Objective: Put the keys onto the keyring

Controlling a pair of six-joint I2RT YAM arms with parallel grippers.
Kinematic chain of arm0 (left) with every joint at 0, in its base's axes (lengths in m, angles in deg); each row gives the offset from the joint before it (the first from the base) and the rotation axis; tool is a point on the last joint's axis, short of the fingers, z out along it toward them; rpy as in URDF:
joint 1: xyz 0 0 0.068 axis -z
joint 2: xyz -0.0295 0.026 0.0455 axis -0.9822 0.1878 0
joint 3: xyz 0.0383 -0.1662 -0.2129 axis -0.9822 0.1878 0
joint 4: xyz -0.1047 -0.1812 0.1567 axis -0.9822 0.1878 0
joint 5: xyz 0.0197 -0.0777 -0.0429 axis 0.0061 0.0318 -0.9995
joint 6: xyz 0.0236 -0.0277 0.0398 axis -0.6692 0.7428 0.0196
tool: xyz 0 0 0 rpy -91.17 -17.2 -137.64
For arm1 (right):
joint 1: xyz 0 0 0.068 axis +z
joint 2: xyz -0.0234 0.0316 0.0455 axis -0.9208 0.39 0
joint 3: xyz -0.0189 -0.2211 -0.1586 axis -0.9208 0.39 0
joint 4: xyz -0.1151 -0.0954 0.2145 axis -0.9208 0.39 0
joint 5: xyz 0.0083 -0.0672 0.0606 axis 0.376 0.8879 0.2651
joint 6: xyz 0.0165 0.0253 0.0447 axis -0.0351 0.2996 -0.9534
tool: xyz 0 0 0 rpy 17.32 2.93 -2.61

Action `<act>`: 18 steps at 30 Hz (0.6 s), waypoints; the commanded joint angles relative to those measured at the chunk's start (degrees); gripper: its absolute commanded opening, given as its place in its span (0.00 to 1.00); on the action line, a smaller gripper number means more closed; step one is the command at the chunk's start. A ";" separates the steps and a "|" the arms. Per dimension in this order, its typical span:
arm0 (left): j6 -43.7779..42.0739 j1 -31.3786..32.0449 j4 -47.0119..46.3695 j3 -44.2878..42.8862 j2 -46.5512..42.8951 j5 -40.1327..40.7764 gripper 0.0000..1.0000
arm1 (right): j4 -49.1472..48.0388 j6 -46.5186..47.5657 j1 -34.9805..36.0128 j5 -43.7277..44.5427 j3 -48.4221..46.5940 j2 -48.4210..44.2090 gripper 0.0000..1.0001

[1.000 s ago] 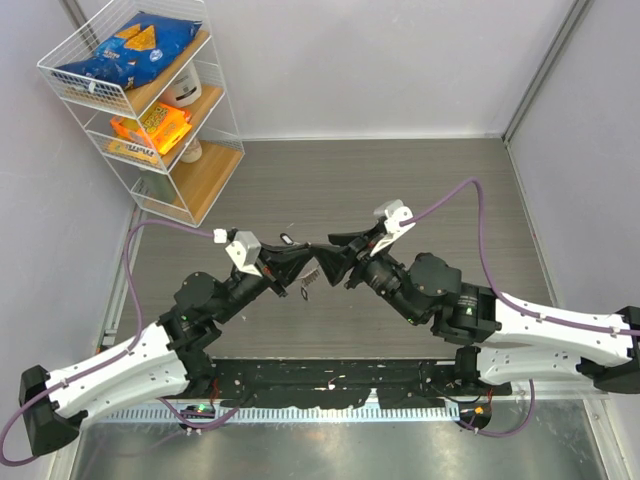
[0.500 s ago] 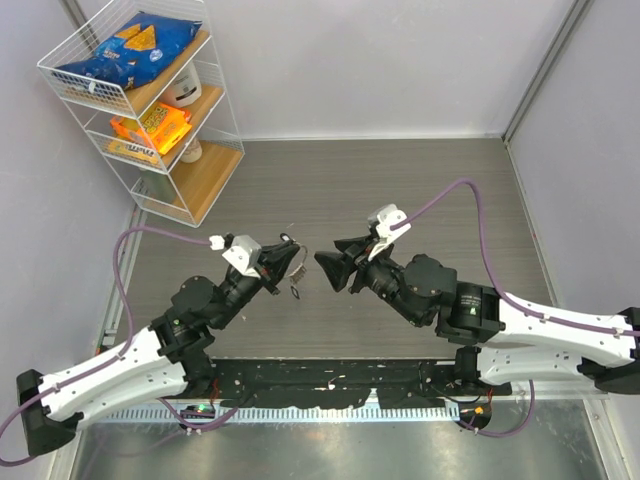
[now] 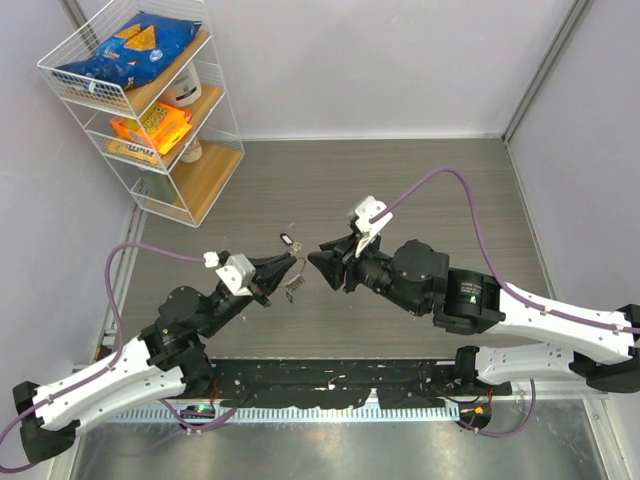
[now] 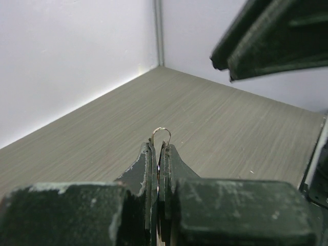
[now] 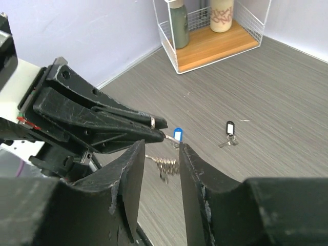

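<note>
Above mid-table, left gripper (image 3: 288, 263) clamps the thin, prob. stiff keyring (image 4: 161, 128) w/ light keys (image 5: 164, 165) dangling; right gripper (image 3: 324, 262) gapes empty, best pinching a key's flat blade.

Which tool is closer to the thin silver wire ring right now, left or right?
Left. The left tool is pinched shut on the thin silver wire ring; the right tool faces it, slightly open, not touching.
</note>
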 commanded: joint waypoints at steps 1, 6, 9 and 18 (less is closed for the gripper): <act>-2.11 0.39 -0.29 0.31 -3.13 -7.57 0.00 | 4.37 -3.20 -2.90 -9.87 -4.44 -1.56 0.38; -1.76 0.39 1.03 -0.05 -4.10 -12.42 0.00 | 8.33 -7.69 -5.98 -17.54 -6.20 -0.42 0.38; -1.67 0.65 1.03 -0.13 -3.92 -11.81 0.00 | 9.21 -9.18 -5.98 -18.33 -6.90 0.46 0.37; -1.93 1.18 0.68 -0.84 -2.16 -6.80 0.00 | 8.15 -11.03 -5.98 -20.27 -7.87 3.44 0.35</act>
